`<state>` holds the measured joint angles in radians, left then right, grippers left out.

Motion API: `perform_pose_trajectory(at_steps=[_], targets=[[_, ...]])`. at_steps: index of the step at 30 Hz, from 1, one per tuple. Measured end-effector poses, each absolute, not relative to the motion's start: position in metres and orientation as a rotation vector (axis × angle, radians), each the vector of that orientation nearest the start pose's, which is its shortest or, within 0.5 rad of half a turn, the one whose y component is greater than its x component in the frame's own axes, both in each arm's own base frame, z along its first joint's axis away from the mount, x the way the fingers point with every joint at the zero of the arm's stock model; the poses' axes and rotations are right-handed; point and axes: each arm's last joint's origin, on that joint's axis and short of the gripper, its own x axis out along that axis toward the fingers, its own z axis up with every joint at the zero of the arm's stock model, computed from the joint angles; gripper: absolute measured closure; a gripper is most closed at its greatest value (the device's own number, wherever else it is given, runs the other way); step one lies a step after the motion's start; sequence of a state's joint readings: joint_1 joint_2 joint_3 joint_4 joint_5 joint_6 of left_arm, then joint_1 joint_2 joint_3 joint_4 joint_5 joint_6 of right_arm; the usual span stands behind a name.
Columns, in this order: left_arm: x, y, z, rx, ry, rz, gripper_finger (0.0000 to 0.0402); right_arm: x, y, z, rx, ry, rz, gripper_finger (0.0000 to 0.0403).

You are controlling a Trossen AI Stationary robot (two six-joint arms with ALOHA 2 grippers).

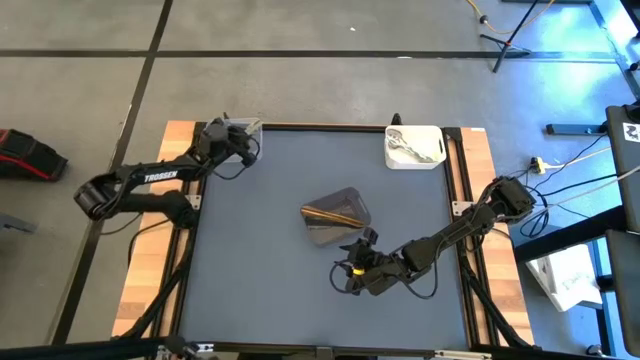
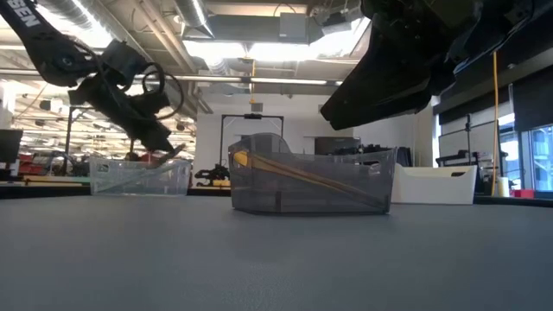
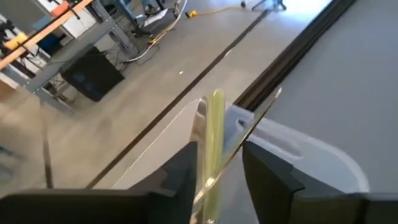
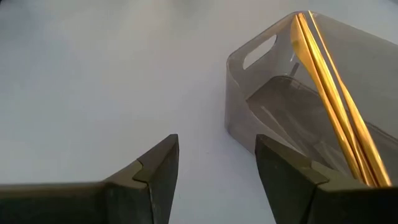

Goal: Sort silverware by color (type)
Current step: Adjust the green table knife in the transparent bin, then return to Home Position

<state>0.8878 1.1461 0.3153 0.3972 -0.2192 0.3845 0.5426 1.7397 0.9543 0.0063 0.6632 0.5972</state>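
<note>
So: we find the silverware already split among three tubs. In the left wrist view a pale-green-handled knife (image 3: 214,149) stands loose between the opening fingers of the left gripper (image 3: 217,186), just let go, with the clear tub (image 3: 292,149) just beyond. In the high view this gripper (image 1: 243,143) hangs at the table's 11 o'clock corner, over that tub (image 1: 247,128). We judge it has just been released there among its own kind; whether other knives lie inside we cannot tell.

At mid-table sits the grey tub (image 1: 338,215), slightly past centre toward 3 o'clock. Gold pieces (image 4: 329,87) lean slantwise across it, one end propped on the rim, the other down in the far corner; the low view shows the same slant (image 2: 302,177). Being longer than the tub floor, they rest tilted rather than flat.

At 1 o'clock stands the white tub (image 1: 415,147), with silver spoons (image 1: 405,145) lying in it.

The right gripper (image 1: 362,250) hovers at about 5 o'clock, just beside the grey tub, its fingers (image 4: 155,171) part open and holding nothing. We read this as a waiting pose, aimed at the tub's handle cut-out.

No loose utensil shows on the grey mat (image 1: 260,260), so we judge the sorting nearly done, the green knife being the last let go. Risk: a drop from height could bounce it off the clear rim.
</note>
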Motion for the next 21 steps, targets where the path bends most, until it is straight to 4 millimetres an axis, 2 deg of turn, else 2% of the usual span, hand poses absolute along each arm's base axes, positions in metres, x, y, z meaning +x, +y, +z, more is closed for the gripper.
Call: perform_pose_trajectory(at_steps=[4, 8, 11, 14, 17, 21], targets=[[0.128, 0.156, 0.174, 0.182, 0.572, 0.999, 0.0260, 0.304, 0.163, 0.169, 0.134, 0.576, -0.296, 0.0205], [0.127, 0.144, 0.185, 0.190, 0.549, 1.032, 0.0256, 0.304, 0.163, 0.169, 0.133, 0.577, -0.296, 0.0205], [0.125, 0.131, 0.192, 0.126, 0.492, 0.988, 0.0256, 0.304, 0.163, 0.169, 0.132, 0.578, -0.296, 0.0205], [0.129, 0.115, 0.202, 0.051, 0.372, 0.792, 0.0258, 0.304, 0.163, 0.169, 0.132, 0.577, -0.297, 0.0205], [0.137, 0.095, 0.211, -0.003, 0.258, 0.496, 0.0262, 0.304, 0.163, 0.169, 0.134, 0.575, -0.296, 0.0205], [0.148, 0.065, 0.216, -0.031, 0.208, 0.172, 0.0269, 0.306, 0.160, 0.170, 0.137, 0.577, -0.291, 0.0205]])
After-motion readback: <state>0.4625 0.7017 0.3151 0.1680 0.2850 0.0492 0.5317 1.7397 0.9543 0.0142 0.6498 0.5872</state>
